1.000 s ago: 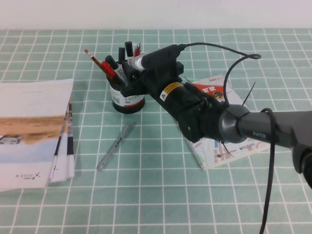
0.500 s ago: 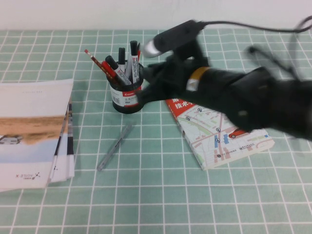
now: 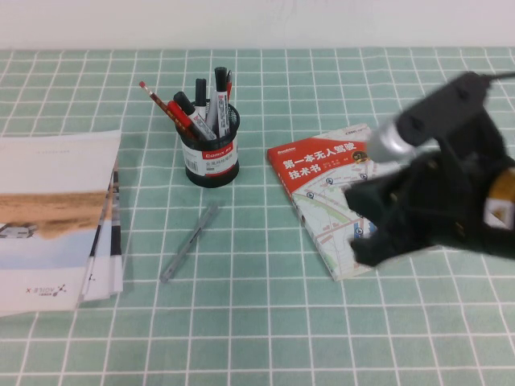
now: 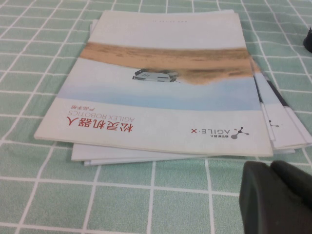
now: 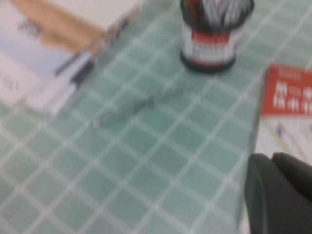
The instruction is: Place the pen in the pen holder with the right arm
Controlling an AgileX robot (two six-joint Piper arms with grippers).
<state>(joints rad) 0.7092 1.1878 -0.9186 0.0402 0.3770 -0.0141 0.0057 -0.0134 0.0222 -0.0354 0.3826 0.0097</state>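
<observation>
though smeared in the high view, jaws of the right gripper clenched tight on nothing, going by the wrist view of two dark fingers pressed together. hanging above the near corner of the red-and-white book, well apart from the pen holder. further out, the pen standing upright in that black mesh cup, black end up, among red pens and other markers. so, by the look of it, placing step done and probably the pull-away in hand. slim grey pen lying on the checked cloth in front of the cup, no part of the job. farthest off, stack of brochures at the table's left, with the left gripper parked low just beside its edge. next, likely nothing more than carrying the right arm clear to rest, kept high enough to miss the book and wide of the cup.
</observation>
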